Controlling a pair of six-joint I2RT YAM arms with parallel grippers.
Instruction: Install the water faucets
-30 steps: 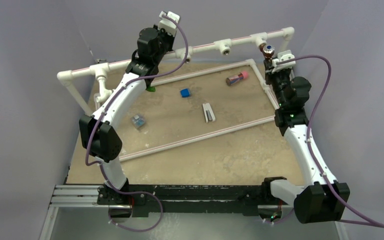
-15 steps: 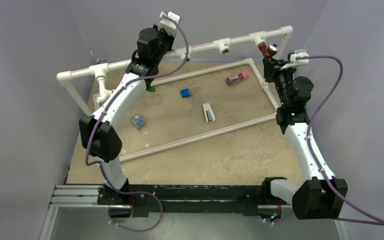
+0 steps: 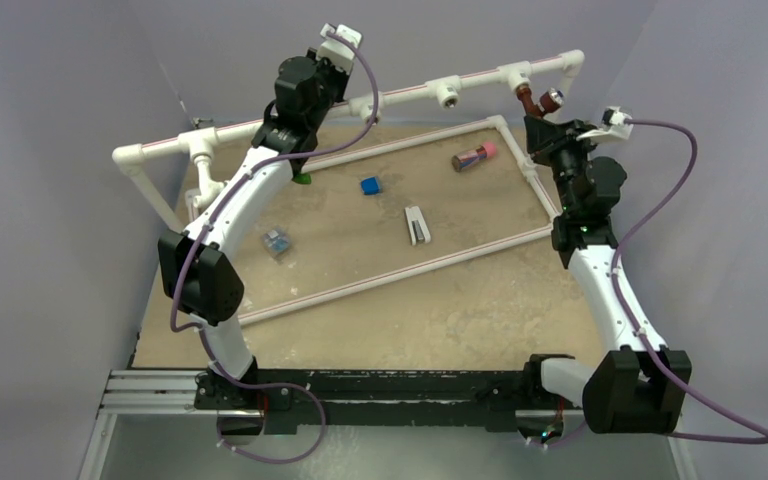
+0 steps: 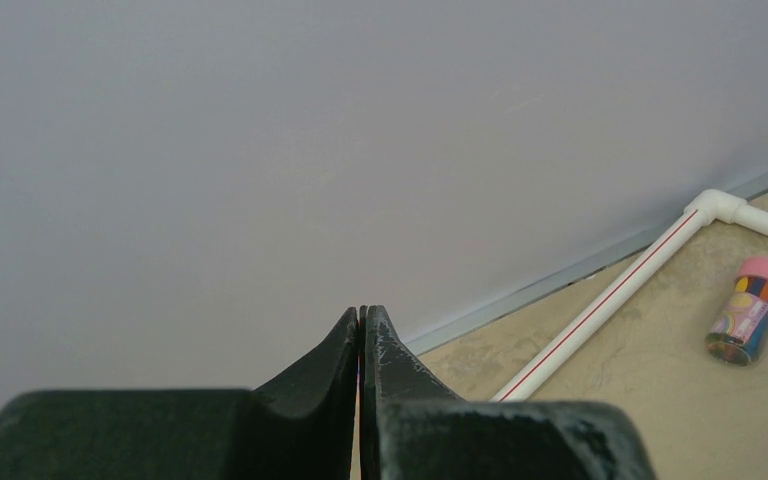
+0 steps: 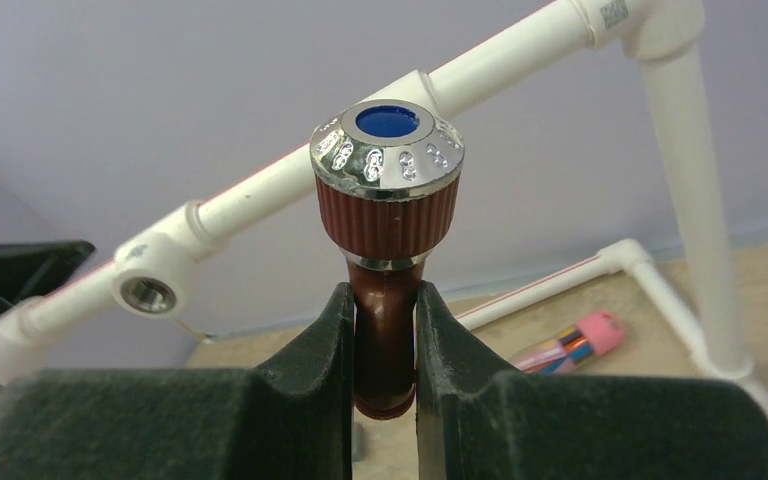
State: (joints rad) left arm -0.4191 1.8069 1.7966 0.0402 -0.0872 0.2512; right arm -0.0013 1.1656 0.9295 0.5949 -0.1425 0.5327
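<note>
Sandy table (image 3: pixel 410 320), pink-capped cylinder (image 3: pixel 474 156), blue block (image 3: pixel 370 185), perhaps green faucet (image 3: pixel 303 179)

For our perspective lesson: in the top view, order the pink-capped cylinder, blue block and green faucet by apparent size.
Largest first:
pink-capped cylinder
blue block
green faucet, partly hidden behind left arm, so unsure

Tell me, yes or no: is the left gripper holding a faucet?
No, the left gripper is shut, its jaws pressed flat together with nothing between them.
</note>
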